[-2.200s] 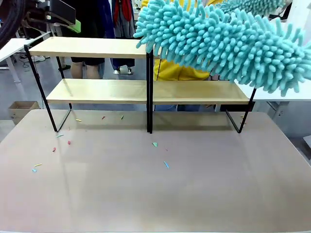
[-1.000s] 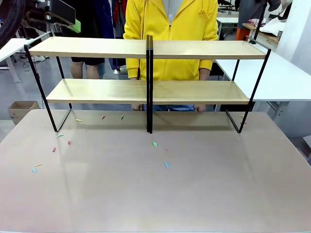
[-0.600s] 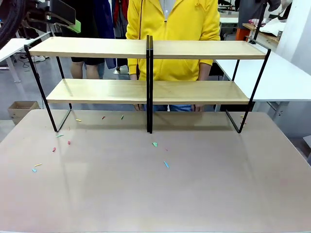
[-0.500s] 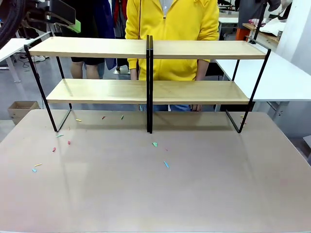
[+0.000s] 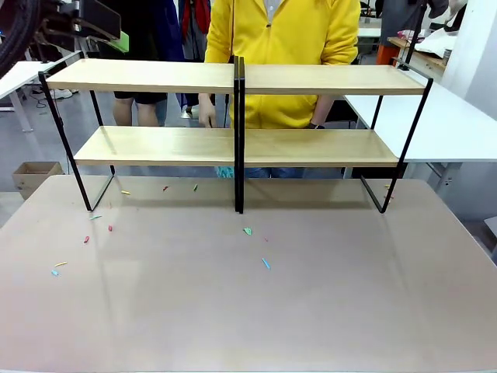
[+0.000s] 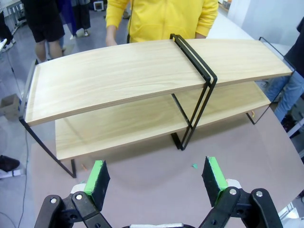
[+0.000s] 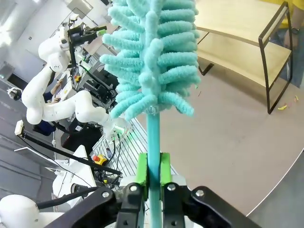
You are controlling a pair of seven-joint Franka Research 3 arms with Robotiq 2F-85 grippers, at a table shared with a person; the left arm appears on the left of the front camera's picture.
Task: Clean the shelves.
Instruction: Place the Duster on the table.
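Observation:
The shelves (image 5: 155, 76) stand across the far half of the table: two light-wood boards in a thin black frame with a black centre divider (image 5: 239, 132). The left wrist view looks down on the shelves (image 6: 123, 76), and my left gripper (image 6: 156, 176) hangs open and empty above the table in front of them. My right gripper (image 7: 152, 169) is shut on the thin handle of a teal fluffy duster (image 7: 152, 57), whose head points up and away, off to the side of the shelves' end (image 7: 237, 42).
Small coloured scraps (image 5: 247, 231) lie scattered on the grey table (image 5: 248, 311), several near its left edge (image 5: 86, 239). A person in a yellow hoodie (image 5: 279, 47) stands behind the shelves. A white table (image 5: 450, 124) adjoins at the right.
The teal duster that crossed the front view has gone from it. The person behind has shifted; a hand now shows left of the divider and a small teal bit below the lower board.

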